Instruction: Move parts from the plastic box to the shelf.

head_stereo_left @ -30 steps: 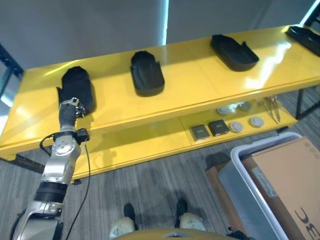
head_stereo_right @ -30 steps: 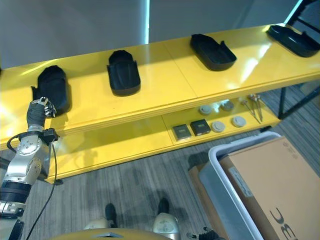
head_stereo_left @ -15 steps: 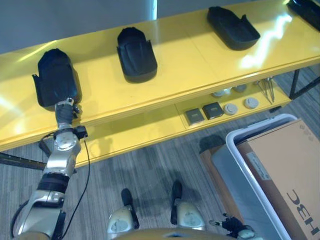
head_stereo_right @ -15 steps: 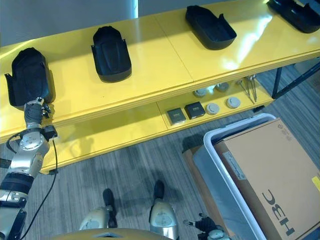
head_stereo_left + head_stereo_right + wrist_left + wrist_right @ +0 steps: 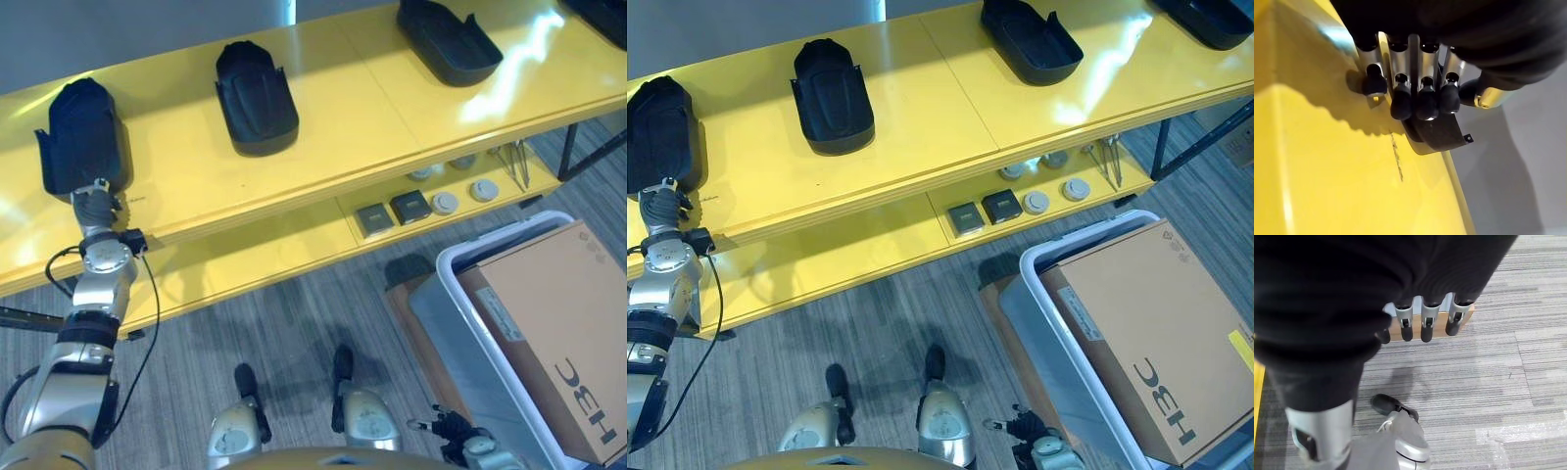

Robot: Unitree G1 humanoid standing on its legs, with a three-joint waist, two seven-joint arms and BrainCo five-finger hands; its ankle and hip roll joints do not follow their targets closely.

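Glossy yellow shelf (image 5: 323, 137): three matte black moulded parts, left one (image 5: 81, 137) in left hand (image 5: 95, 203), fingers closed on its near edge. Right hand (image 5: 1422, 318) hangs open above floor, near grey plastic box (image 5: 460, 323).

The carton (image 5: 1146, 313) in the box (image 5: 1043, 328) carries large dark letters. Its white label (image 5: 1081, 327) is too small to read.

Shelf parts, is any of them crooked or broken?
Nothing looks broken. The middle black part and left black part sit nearly straight on the yellow shelf; the right one lies turned at a slant. The left hand is by the left part.
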